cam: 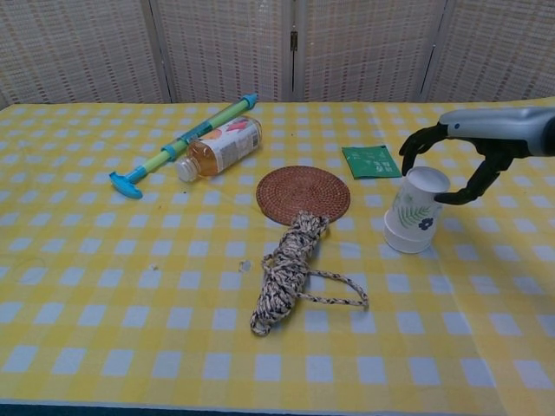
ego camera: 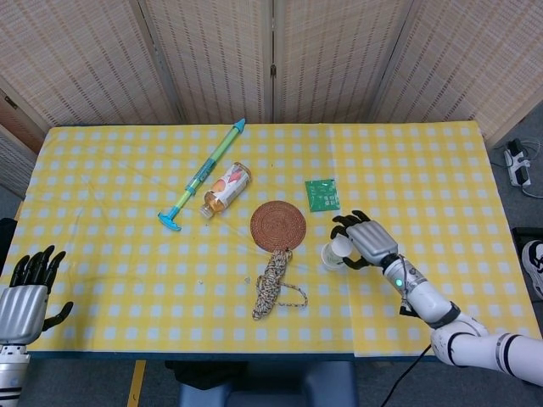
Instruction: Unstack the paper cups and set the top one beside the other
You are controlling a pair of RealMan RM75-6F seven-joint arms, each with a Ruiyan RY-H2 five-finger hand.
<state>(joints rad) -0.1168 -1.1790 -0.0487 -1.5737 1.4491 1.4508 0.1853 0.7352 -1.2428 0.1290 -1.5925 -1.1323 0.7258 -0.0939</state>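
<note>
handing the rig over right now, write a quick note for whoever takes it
Right hand: fingers curled around the top of the paper cups, contact unclear, nothing lifted.
Left hand: open, idle at the near left table edge.
The cups are upside down, stacked, right of the woven coaster.
Done: reach only.
Left: grip the top cup, pull it off, set it beside the other.
</note>
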